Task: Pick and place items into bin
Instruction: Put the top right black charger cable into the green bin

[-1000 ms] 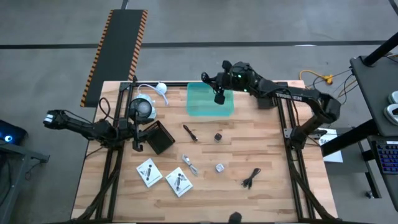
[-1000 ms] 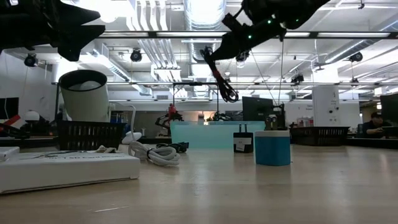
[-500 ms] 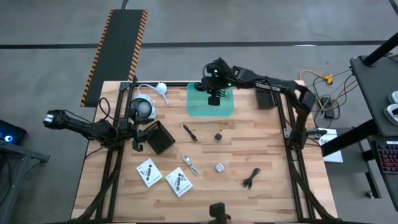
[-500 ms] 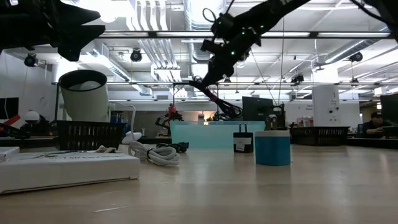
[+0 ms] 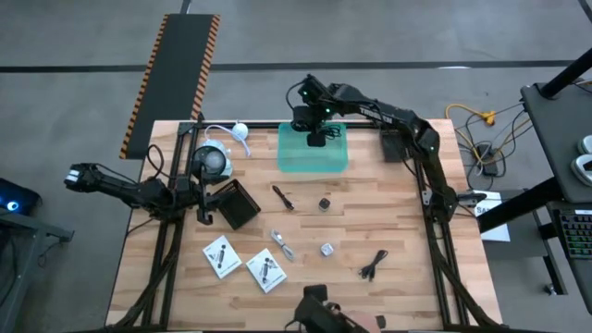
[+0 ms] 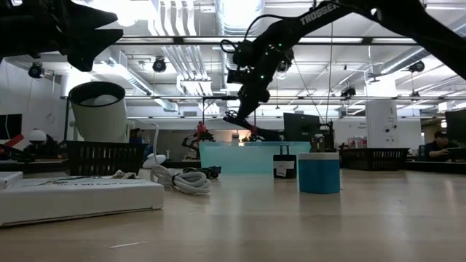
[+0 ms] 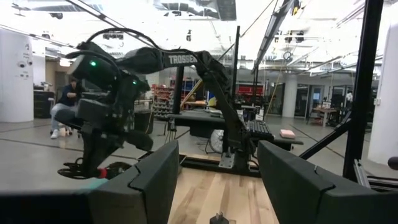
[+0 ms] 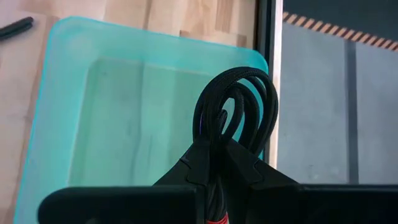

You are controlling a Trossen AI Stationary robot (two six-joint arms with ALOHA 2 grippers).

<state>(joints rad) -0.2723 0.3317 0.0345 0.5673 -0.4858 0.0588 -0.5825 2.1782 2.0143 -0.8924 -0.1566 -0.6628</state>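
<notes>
The bin (image 5: 289,159) is a translucent teal tub at the table's far middle; it also shows in the low view (image 6: 233,157) and the right wrist view (image 8: 112,118). My right gripper (image 5: 316,138) hangs over its far part, shut on a coiled black cable (image 8: 239,102). On the wood lie a dark stick (image 5: 282,197), a small dark bit (image 5: 325,203), silvery bits (image 5: 326,249), another coiled cable (image 5: 373,265) and two white packets (image 5: 222,255). My left gripper (image 7: 214,180) waits open by the black square box (image 5: 236,203) at the left. My right gripper pinches the coiled cable between its two fingers (image 8: 198,163) at the bundle's gathered end (image 8: 219,146), coming from above and slanting down. The loops (image 8: 261,93) stick out past the fingertips. The cable is lifted clear and hangs just above the bin's rim (image 6: 251,134).
A white round device with a cord (image 5: 210,162) sits left of the bin, beside the black box. A black tray (image 5: 400,145) lies right of the bin. A dark shape (image 5: 324,319) shows at the near edge. Bare wood lies between the bin and the loose items.
My right gripper has come down, so the cable now hangs low over the bin's far part. It has stayed shut on the cable. A dark shape has come in at the near edge.
</notes>
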